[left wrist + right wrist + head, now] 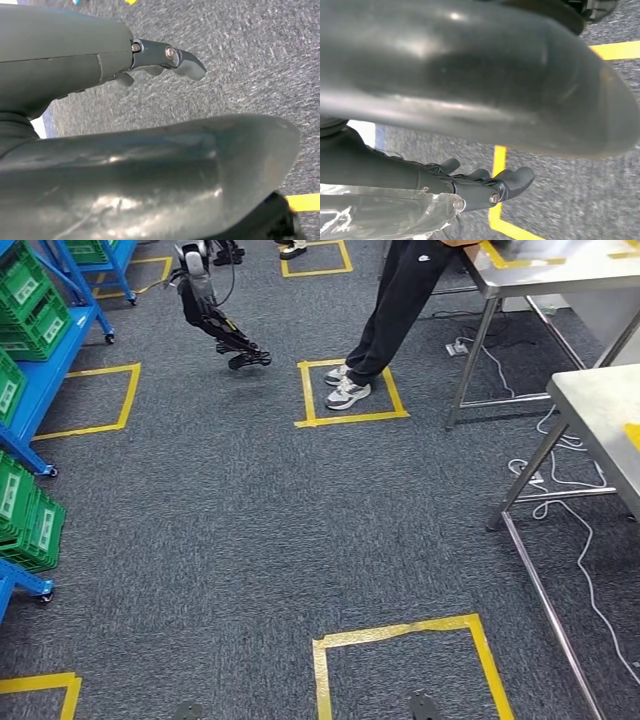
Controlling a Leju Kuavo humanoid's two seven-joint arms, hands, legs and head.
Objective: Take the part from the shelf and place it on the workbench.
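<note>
Two hands, both hanging over grey carpet (226, 540). The left hand (151, 170) has nothing in it, its fingers (185, 62) out nearly straight and apart from the thumb. The right hand (452, 100) has nothing in it either. Its own shell is wrapped in crinkly clear plastic. The wrap runs along the hand, with one end pointing toward the fingertips. There's no readable print on the wrap.

Further out, a blue shelf (45, 380) of green bins (30, 300) stands on the left, with white labels too small to read. A steel workbench (596, 410) is on the right with white cables (581, 550) under it. A person's legs (392, 310) stand in a yellow tape square (349, 420)
</note>
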